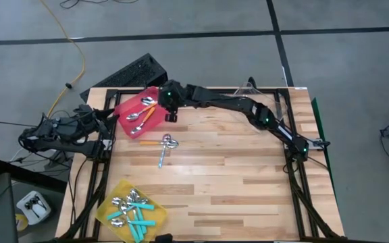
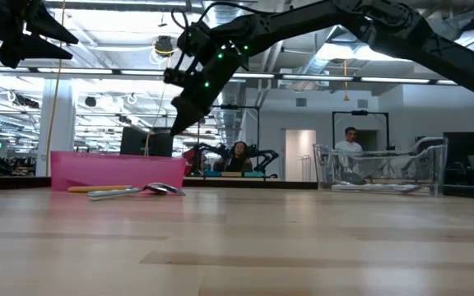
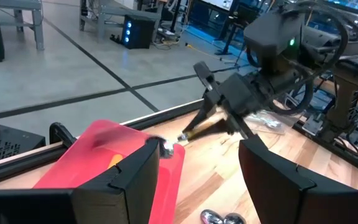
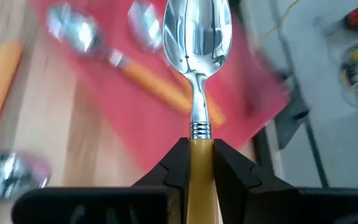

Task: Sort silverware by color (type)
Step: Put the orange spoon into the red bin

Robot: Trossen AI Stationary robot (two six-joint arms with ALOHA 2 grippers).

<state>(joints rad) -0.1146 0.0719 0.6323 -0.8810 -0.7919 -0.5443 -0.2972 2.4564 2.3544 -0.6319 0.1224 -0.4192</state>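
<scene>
One orange spoon (image 4: 197, 74) sits clenched by its handle in your right tool (image 4: 197, 165), bowl out over the red bin (image 1: 128, 108); left tool (image 3: 197, 180) released.

Orange-handled spoon (image 4: 197, 93) hangs over the red bin; more orange spoons (image 1: 142, 115) lie inside.

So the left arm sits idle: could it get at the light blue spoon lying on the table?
Probably yes: the light blue spoon lies in the open, and the left pincer is open, beside the red bin.
</scene>
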